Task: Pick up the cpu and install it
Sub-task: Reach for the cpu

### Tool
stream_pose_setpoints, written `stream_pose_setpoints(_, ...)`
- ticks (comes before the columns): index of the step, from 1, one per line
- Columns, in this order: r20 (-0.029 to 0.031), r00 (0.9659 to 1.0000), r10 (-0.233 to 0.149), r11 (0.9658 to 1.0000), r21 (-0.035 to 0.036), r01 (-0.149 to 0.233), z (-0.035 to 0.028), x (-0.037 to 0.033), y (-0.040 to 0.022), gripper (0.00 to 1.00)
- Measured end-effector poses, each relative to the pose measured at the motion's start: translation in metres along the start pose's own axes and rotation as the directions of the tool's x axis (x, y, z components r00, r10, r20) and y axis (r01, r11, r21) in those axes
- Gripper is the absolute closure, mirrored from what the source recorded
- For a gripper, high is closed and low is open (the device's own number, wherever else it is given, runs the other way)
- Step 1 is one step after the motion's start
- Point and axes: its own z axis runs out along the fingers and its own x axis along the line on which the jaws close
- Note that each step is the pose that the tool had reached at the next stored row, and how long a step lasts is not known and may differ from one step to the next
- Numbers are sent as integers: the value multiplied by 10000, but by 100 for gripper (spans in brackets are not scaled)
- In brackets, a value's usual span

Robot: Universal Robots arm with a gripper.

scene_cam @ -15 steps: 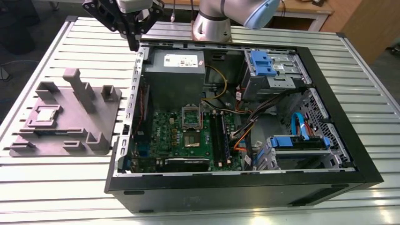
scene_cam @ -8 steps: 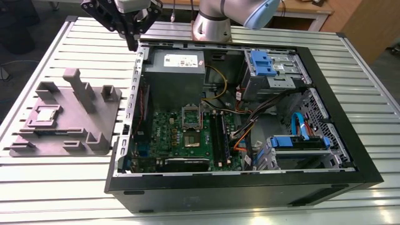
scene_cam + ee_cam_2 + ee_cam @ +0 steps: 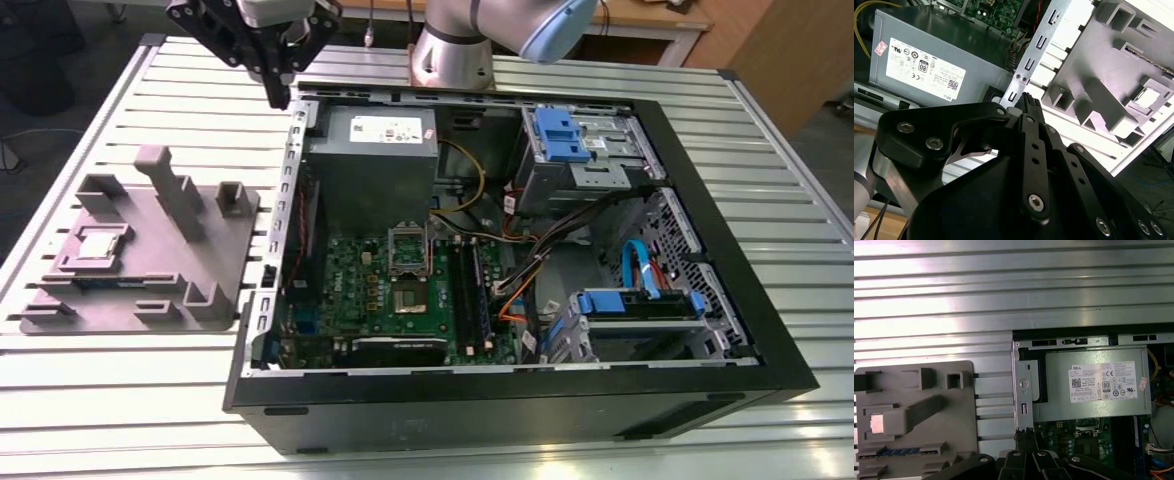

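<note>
- Counter (image 3: 120, 420): ribbed silver slats carrying everything. Dark floor (image 3: 20, 150) lies off the exterior view's left, and wooden furniture (image 3: 787, 50) stands past the far edge.
- Case (image 3: 534, 392): black, lying open on the counter.
- Supply (image 3: 374, 185): grey box in the case's far corner.
- Board (image 3: 360, 285): green, inside the case next to the supply.
- Tray (image 3: 160, 295): grey with upright posts, on the counter just beside the case, on the exterior view's left.
- My fingers (image 3: 1031, 125): pressed together with nothing between them, above the case wall near the supply, well apart from the cpu.
- Cpu (image 3: 104, 243): pale square, lying in a tray recess.
</note>
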Motion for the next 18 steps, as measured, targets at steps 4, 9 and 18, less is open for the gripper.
stream_pose_setpoints(4,0,10000,0,10000,0,0,-1,21,-2,90)
stream_pose_setpoints(9,0,10000,-1,10000,0,1,-1,43,-3,90)
stream_pose_setpoints(18,0,10000,-1,10000,0,1,-2,76,-6,90)
